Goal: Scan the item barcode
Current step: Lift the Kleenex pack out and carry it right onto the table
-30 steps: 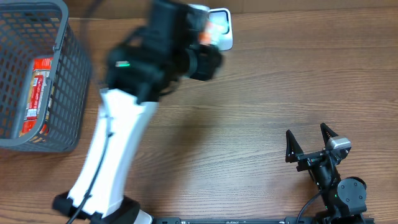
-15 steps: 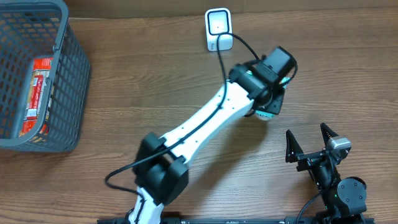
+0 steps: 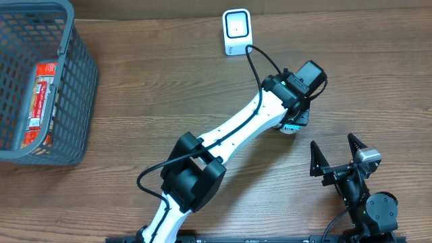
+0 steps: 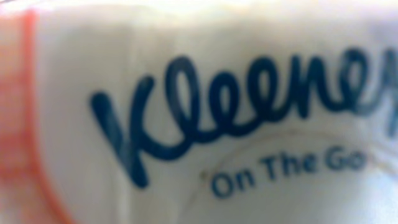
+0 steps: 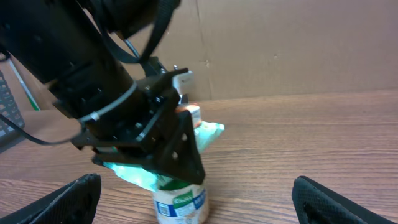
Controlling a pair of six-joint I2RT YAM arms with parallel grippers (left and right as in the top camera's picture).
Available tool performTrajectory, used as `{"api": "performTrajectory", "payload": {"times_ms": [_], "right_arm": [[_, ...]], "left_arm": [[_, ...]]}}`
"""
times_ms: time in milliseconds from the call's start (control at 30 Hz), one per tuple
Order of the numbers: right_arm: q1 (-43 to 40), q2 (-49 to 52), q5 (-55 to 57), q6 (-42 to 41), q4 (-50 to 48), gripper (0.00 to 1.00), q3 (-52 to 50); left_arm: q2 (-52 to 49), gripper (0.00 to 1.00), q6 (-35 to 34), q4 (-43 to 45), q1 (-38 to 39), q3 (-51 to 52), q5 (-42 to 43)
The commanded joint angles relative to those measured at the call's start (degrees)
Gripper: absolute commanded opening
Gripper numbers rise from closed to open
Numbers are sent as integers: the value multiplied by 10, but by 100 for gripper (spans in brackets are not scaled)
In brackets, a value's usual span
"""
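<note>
My left gripper [image 3: 294,120] is shut on a white Kleenex tissue pack [image 4: 205,118], which fills the left wrist view and hides the fingers there. In the right wrist view the pack's green-and-white wrapper [image 5: 208,132] sticks out from the black left gripper [image 5: 163,163]. Below it, a white rounded end with a green and blue label and a small barcode [image 5: 180,204] hangs above the table. The white scanner [image 3: 236,32] stands at the back. My right gripper [image 3: 333,144] stands open and empty near the front right, and its fingertips [image 5: 74,194] frame the pack.
A grey wire basket [image 3: 79,88] stands at the far left with a red packet [image 3: 40,101] inside. The left arm's white link [image 3: 229,131] and its cable stretch across the middle of the wooden table [image 3: 378,81]. A cardboard wall [image 5: 292,43] backs the table.
The left arm swung from the scanner at the back to the right and towards the front, carrying the pack towards the right gripper. The right arm has not moved.
</note>
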State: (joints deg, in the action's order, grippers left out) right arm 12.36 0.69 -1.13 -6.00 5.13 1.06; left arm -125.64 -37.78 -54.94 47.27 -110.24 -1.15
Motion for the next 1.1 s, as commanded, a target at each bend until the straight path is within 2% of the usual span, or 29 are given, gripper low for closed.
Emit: {"api": "performTrajectory", "payload": {"times_ms": [0, 200, 300, 333, 400, 500, 567, 700, 733, 1067], "right_arm": [[-2, -5, 0, -2, -3, 100, -6], [-2, -5, 0, -2, -3, 100, -6], [-2, -5, 0, -2, -3, 100, -6], [-2, -5, 0, -2, -3, 100, -6], [-2, -5, 0, -2, -3, 100, -6], [-2, -5, 0, -2, -3, 100, -6], [-2, -5, 0, -2, -3, 100, -6], [-2, -5, 0, -2, -3, 100, -6], [-2, -5, 0, -2, -3, 100, -6], [-2, -5, 0, -2, -3, 100, -6]], "left_arm": [[-6, 19, -10, 16, 12, -8, -25], [-6, 13, -10, 29, 21, 4, -44], [-6, 13, -10, 52, 26, 21, -50], [-6, 16, -10, 55, 27, 23, -50], [-6, 30, -10, 56, 28, 24, -47], [-6, 60, -7, 54, 28, 24, -36], [-6, 73, 8, 54, 28, 24, -20], [-6, 88, 21, 54, 27, 24, 6], [-6, 98, 21, 53, 27, 24, 12], [7, 100, 57, 52, 15, 16, 12]]}}
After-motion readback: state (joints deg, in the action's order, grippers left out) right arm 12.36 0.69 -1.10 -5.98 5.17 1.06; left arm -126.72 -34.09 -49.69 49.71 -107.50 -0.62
